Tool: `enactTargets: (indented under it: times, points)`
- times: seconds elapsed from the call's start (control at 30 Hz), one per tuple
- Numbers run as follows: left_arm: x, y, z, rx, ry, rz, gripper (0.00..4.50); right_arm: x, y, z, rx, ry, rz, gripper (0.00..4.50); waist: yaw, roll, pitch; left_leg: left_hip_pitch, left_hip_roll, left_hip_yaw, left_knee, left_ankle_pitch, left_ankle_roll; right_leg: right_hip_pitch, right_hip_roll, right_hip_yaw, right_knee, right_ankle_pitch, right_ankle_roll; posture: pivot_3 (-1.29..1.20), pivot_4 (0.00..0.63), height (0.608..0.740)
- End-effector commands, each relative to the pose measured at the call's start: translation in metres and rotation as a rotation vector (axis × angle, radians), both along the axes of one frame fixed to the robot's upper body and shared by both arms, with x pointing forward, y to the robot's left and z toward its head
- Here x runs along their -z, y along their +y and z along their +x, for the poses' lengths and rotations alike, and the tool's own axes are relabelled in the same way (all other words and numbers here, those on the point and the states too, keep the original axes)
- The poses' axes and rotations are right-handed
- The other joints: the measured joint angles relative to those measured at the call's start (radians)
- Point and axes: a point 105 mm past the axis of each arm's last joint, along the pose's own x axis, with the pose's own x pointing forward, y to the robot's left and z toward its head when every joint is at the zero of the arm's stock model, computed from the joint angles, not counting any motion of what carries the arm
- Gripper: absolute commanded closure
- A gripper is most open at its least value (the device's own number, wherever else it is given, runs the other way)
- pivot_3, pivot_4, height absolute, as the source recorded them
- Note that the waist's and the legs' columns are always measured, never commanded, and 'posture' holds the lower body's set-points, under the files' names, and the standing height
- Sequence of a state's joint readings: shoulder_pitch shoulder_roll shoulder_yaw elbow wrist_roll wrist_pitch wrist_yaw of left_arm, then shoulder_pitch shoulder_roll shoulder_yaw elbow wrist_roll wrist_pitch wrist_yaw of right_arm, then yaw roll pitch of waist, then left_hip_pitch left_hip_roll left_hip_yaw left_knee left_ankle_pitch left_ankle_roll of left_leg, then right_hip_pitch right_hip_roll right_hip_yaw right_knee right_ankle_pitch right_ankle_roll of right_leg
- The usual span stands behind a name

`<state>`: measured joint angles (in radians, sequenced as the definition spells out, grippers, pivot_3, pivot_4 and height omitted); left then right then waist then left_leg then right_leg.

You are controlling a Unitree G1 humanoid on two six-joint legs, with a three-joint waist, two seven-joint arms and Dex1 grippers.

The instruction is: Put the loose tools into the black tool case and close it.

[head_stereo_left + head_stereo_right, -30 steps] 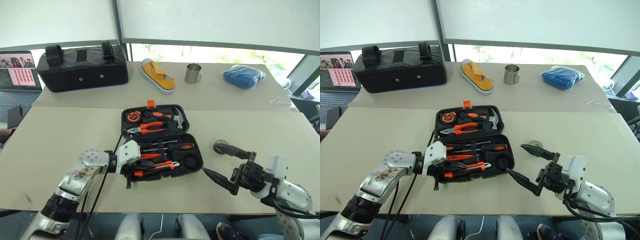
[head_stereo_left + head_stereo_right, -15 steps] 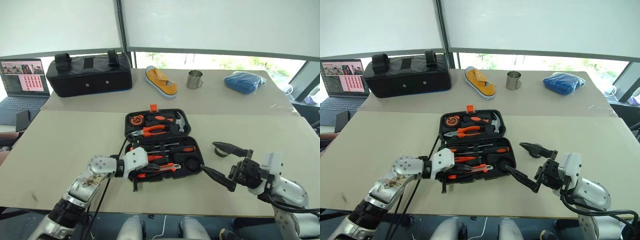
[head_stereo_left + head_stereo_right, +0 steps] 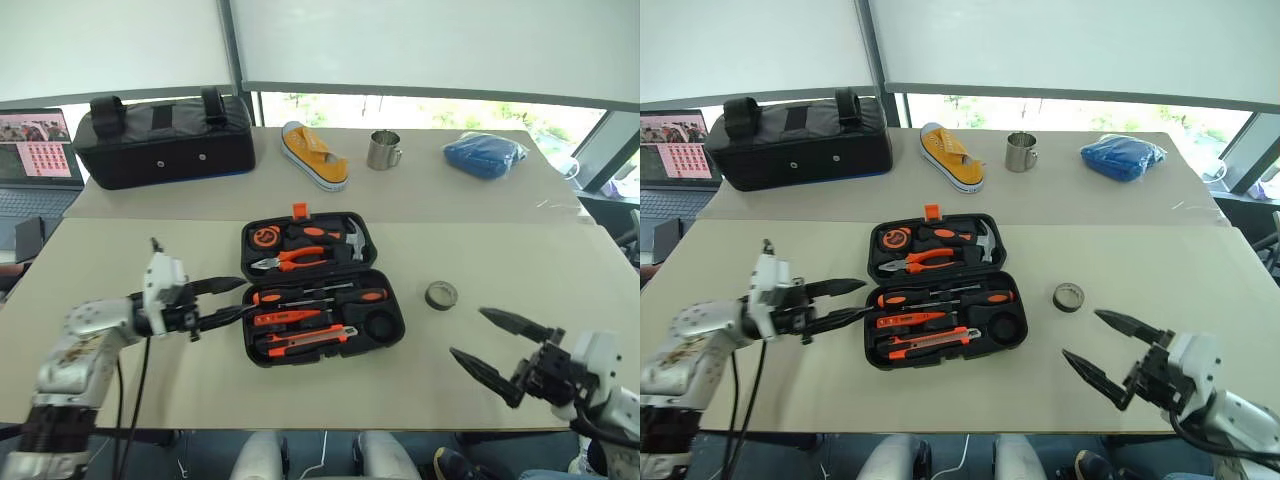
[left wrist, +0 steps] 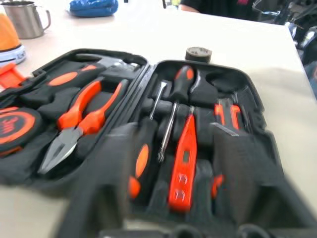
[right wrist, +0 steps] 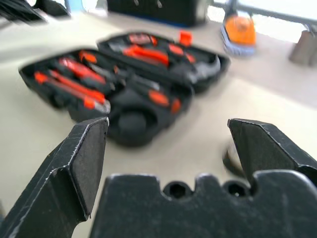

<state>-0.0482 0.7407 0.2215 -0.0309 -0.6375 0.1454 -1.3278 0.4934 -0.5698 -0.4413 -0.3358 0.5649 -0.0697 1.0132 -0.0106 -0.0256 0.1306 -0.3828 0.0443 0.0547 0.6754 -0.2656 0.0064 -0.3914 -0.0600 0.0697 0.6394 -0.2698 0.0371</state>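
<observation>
On the beige counter (image 3: 120, 400) the tape roll (image 3: 441, 295) is seen lying flat, just beyond the right gripper (image 3: 500, 352), nearer than the left gripper (image 3: 228, 300); both sets of jaws are spread apart, empty.

A beige table (image 3: 130, 380) is seen carrying the open black tool case (image 3: 320, 290), a tape roll (image 3: 441, 295), bag (image 3: 165, 135), yellow shoe (image 3: 315, 153), steel mug (image 3: 383, 150)

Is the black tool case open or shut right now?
Open. The black tool case lies flat with both halves spread, tools showing in their recesses, orange latch unfastened.
</observation>
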Motion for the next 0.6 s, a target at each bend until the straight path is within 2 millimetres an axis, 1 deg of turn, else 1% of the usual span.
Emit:
enactTargets:
  times: [0.03, 0.13, 0.2, 0.27, 0.37, 0.43, 0.5, 0.6]
  points:
    - [-0.011, 0.013, -0.011, 0.006, -0.073, -0.016, 0.06, 0.002, -0.015, -0.003, 0.085, -0.016, -0.076, 0.00, -0.002, -0.003, 0.003, 0.000, 0.000, 0.000, 0.000, 0.000, 0.000, 0.000, 0.000, 0.000, 0.000, 0.000, 0.000, 0.00, 0.150, 0.740]
    - [-0.012, 0.015, -0.013, 0.013, -0.093, -0.019, 0.06, 0.007, -0.019, 0.001, 0.116, 0.009, -0.111, 0.00, -0.002, -0.002, 0.004, 0.000, 0.001, 0.000, 0.001, 0.000, 0.000, -0.001, 0.001, 0.000, 0.000, 0.000, 0.000, 0.00, 0.150, 0.740]
    - [-0.014, 0.012, -0.014, 0.035, -0.107, -0.037, 0.06, 0.004, -0.020, 0.012, 0.129, 0.010, -0.130, 0.00, -0.002, -0.002, 0.004, 0.000, 0.001, 0.000, 0.001, 0.000, 0.000, -0.001, 0.001, 0.000, 0.000, 0.000, 0.000, 0.00, 0.150, 0.740]
    - [-0.018, 0.004, -0.015, 0.059, -0.124, -0.067, 0.06, -0.003, -0.016, 0.029, 0.108, 0.030, -0.161, 0.00, -0.004, -0.002, 0.005, 0.000, 0.001, 0.001, 0.001, 0.000, 0.000, -0.001, 0.001, 0.000, 0.000, 0.000, 0.000, 0.00, 0.150, 0.740]
    - [-0.025, -0.009, -0.017, 0.096, -0.144, -0.109, 0.06, -0.013, -0.002, 0.053, -0.009, 0.063, -0.252, 0.00, -0.008, -0.002, 0.006, 0.000, 0.001, 0.001, 0.001, 0.000, 0.000, -0.002, 0.001, 0.003, 0.000, 0.000, 0.000, 0.00, 0.150, 0.740]
    - [-0.026, -0.016, -0.018, 0.126, -0.124, -0.127, 0.06, -0.016, 0.004, 0.071, -0.048, 0.114, -0.314, 0.00, -0.007, -0.003, 0.007, -0.001, -0.001, 0.001, 0.001, 0.000, 0.000, -0.002, 0.002, 0.002, 0.001, 0.000, 0.000, 0.00, 0.150, 0.740]
    - [-0.024, -0.022, -0.021, 0.156, -0.109, -0.122, 0.06, -0.014, 0.011, 0.089, -0.099, 0.191, -0.404, 0.00, -0.008, -0.003, 0.008, -0.002, 0.000, 0.001, 0.001, 0.000, 0.000, -0.004, 0.003, 0.002, 0.001, 0.001, -0.001, 0.00, 0.150, 0.740]
    - [-0.022, -0.028, -0.025, 0.181, -0.086, -0.115, 0.06, -0.008, 0.018, 0.107, -0.136, 0.268, -0.492, 0.00, -0.004, -0.003, 0.008, -0.004, 0.000, 0.001, 0.000, 0.000, 0.000, -0.007, 0.004, 0.002, 0.001, 0.001, -0.002, 0.00, 0.150, 0.740]
